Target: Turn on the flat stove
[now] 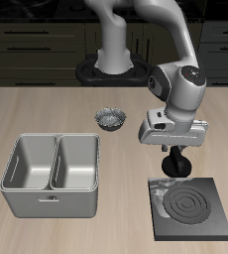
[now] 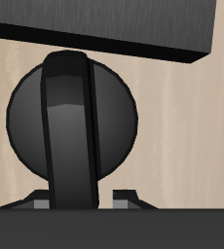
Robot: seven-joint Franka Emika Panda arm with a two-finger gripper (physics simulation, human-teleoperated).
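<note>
Exterior view: arm [image 1: 136,30] reaches forward from the desk's far side, wrist bent down, gripper [image 1: 175,159] pointing straight down onto the knob [image 1: 175,166] at the far edge of the stove [image 1: 190,206].
Stove: flat dark grey plate with grey coil rings, near the desk's front edge.
Sink [image 1: 52,174]: grey double-basin metal, well apart from the stove, also near the front.
Bowl [image 1: 110,119]: small, dark, patterned, farther back, between sink and arm.
Desk [image 1: 47,114]: pale wood; dark cabinets behind.
Wrist view: knob [image 2: 70,122] fills the frame, its raised bar upright between the fingers [image 2: 126,199]; whether they clamp it I cannot tell.
</note>
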